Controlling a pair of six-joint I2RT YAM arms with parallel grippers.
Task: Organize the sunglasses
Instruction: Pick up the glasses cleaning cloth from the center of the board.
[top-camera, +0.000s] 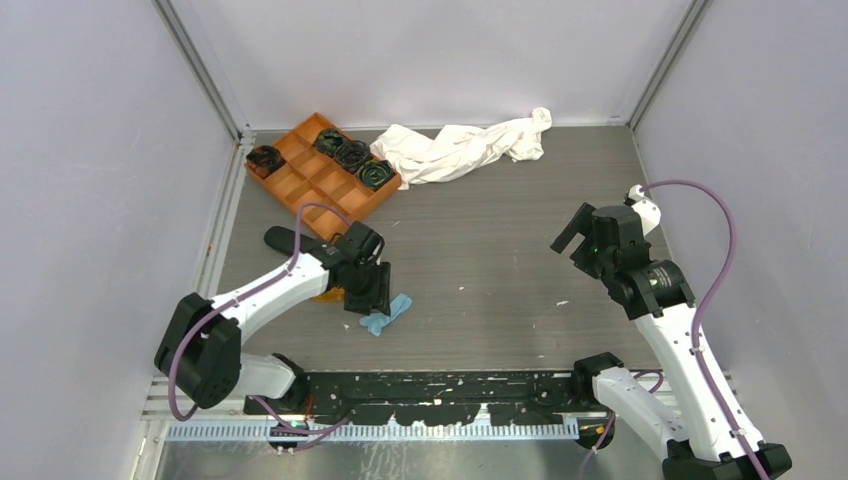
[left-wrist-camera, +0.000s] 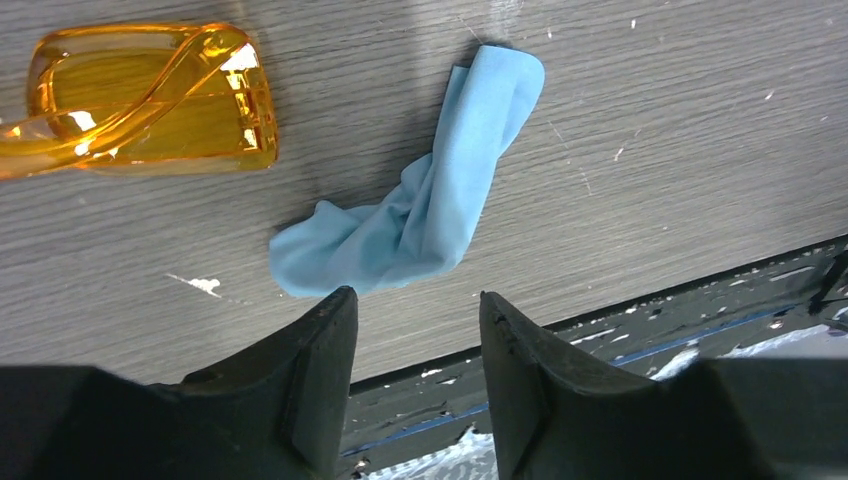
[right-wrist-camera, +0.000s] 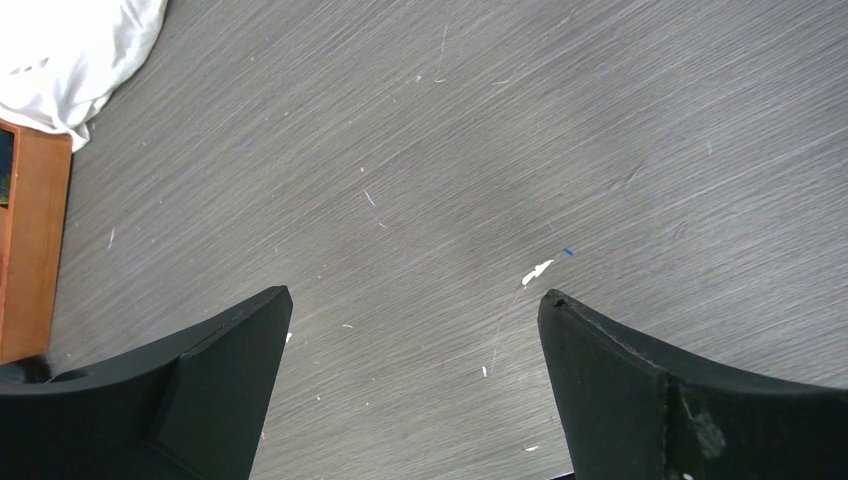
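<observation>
The left gripper (left-wrist-camera: 415, 300) hangs low over the table (top-camera: 480, 270), its 2 fingers apart with nothing between them. Just beyond the tips lies a crumpled blue cloth (left-wrist-camera: 430, 200). The sunglasses (left-wrist-camera: 140, 100) lie on the table near the cloth without touching it, mostly under the left arm in the top view. The right gripper (right-wrist-camera: 415, 300) hovers over the table, fingers spread wide. At the far side sit an orange tray (top-camera: 308, 186) and a white cloth (top-camera: 465, 148).

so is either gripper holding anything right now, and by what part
Nothing. The left gripper and right gripper are both open and empty; the sunglasses and blue cloth lie loose on the table.
</observation>
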